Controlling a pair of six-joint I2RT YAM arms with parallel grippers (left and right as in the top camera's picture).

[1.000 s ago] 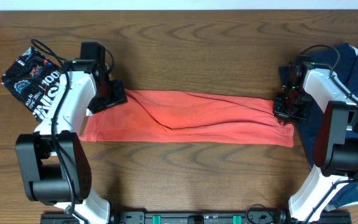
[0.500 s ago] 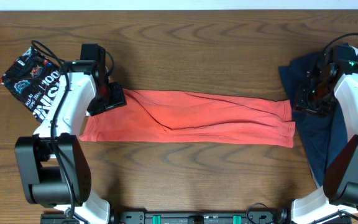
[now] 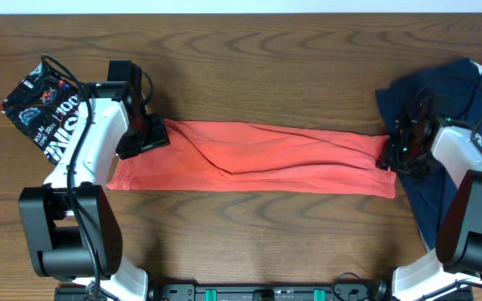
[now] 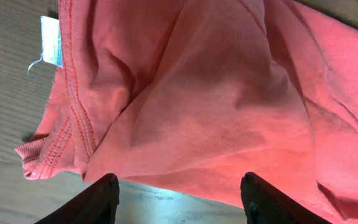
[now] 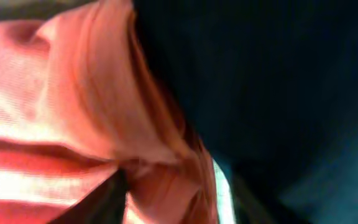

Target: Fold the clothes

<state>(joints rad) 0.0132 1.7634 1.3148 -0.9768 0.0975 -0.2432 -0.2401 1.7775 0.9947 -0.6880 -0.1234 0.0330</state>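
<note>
The coral-red shirt [image 3: 258, 159] lies folded into a long band across the table's middle. My left gripper [image 3: 145, 135] is at its upper left corner. In the left wrist view that gripper [image 4: 179, 190] is open and empty, with bare table between the fingers and the shirt's collar and white label [image 4: 51, 40] just beyond. My right gripper [image 3: 390, 156] is at the shirt's right end. The right wrist view is blurred; that gripper [image 5: 176, 196] looks open, with coral cloth [image 5: 104, 124] between the fingers.
A navy shirt [image 3: 429, 100] lies crumpled at the right edge, touching the coral one's right end, and fills the right of the right wrist view [image 5: 266, 81]. A black white-printed shirt [image 3: 44, 109] lies bunched at the far left.
My right gripper left the shirt's right end, swung out over the navy shirt, and has come back to the shirt's end. The left gripper has barely moved.
</note>
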